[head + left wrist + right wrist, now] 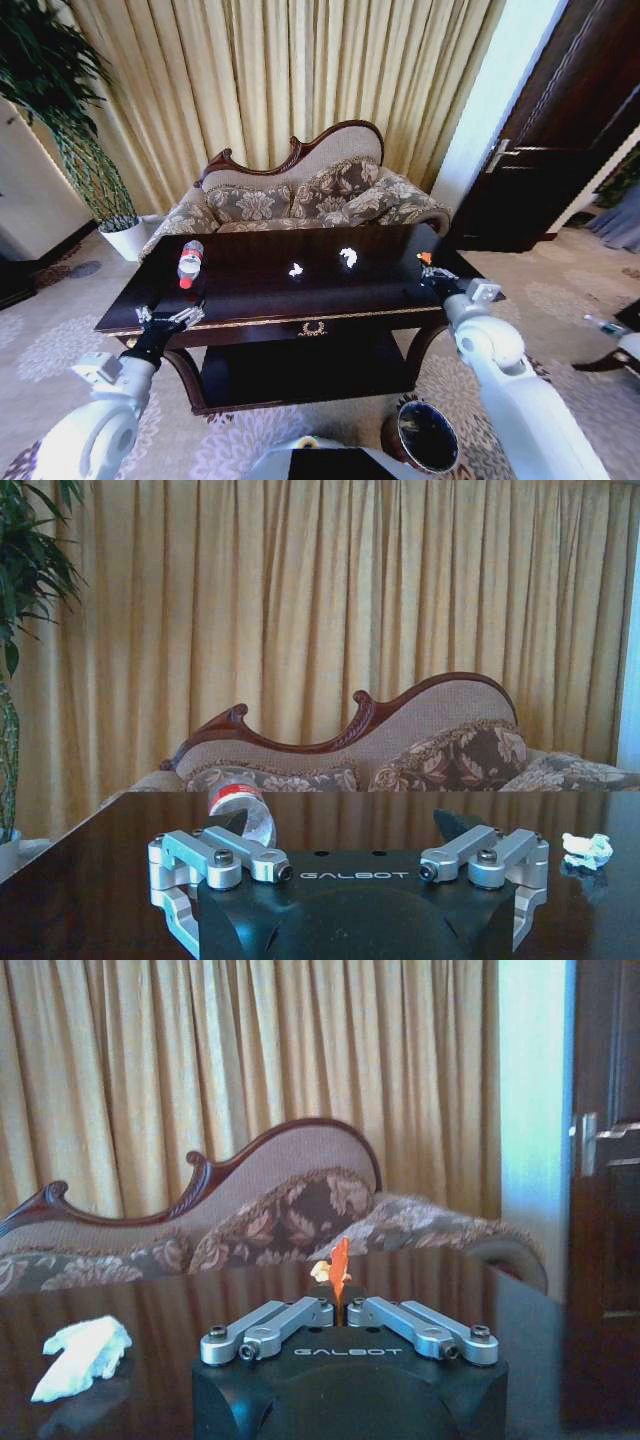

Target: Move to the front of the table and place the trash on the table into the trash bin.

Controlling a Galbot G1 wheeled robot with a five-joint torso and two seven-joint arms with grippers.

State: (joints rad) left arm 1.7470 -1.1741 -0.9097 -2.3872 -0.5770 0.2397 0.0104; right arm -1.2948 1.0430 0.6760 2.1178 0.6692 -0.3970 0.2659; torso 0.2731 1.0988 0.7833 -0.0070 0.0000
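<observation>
The orange piece (340, 1268), at right of frame above the table (250, 300), is pinched by the closed right gripper (342, 1305) and could be dropped if squeezed sideways, while the left gripper (345, 865) is spread before the bottle (243, 812)

Patterned sofa (300, 195) before gold curtains (290, 70), potted plant (60, 110) at left, dark door (560, 130) at right

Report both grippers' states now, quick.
Left gripper: open, empty, just short of the bottle.
Right gripper: shut on the orange piece.
</observation>
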